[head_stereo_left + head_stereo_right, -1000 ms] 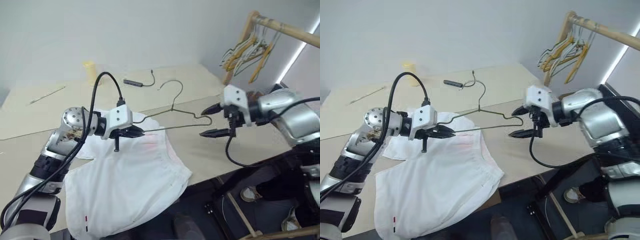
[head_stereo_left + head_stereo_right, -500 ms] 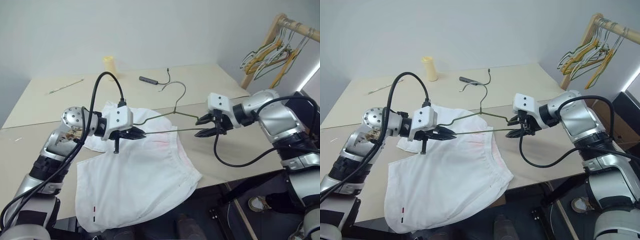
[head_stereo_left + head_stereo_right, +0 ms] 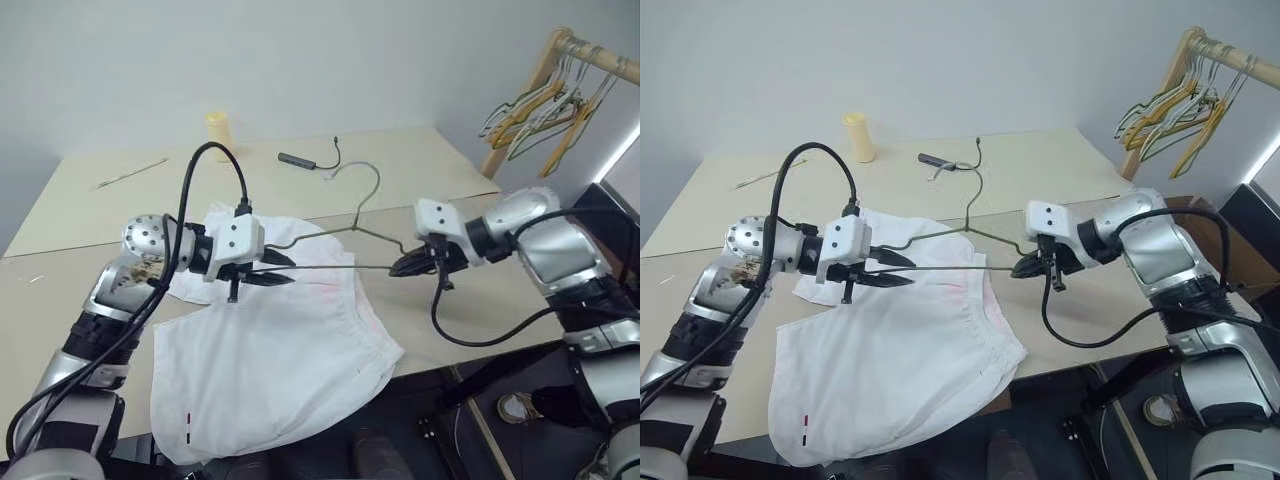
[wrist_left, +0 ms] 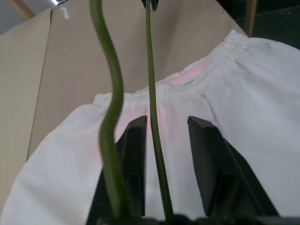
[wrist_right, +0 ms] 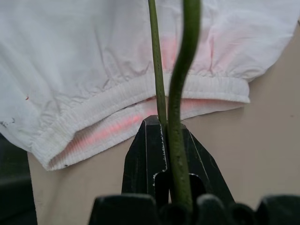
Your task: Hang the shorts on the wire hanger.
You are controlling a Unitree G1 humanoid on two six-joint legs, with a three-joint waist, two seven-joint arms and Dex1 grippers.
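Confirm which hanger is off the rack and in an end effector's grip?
The thin dark wire hanger, held level above the white shorts: the right end effector is clamped on one end. The yellow, green and white hangers hang on the wooden rack.

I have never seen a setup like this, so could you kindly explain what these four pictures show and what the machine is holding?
This is a two-armed humanoid robot. Two pictures come from cameras in its head, looking down over its arms; the other two come from cameras on its wrists, looking along each gripper's black fingers.

On the table lie white shorts, a yellow cup, a thin stick and a small dark device with a cable. A rack with more hangers stands at the right.

A wire hanger is held in the air above the shorts. The right gripper is shut on one end of it. At the other end the left gripper has its fingers apart, with the wire running between them, so the right one does the gripping.
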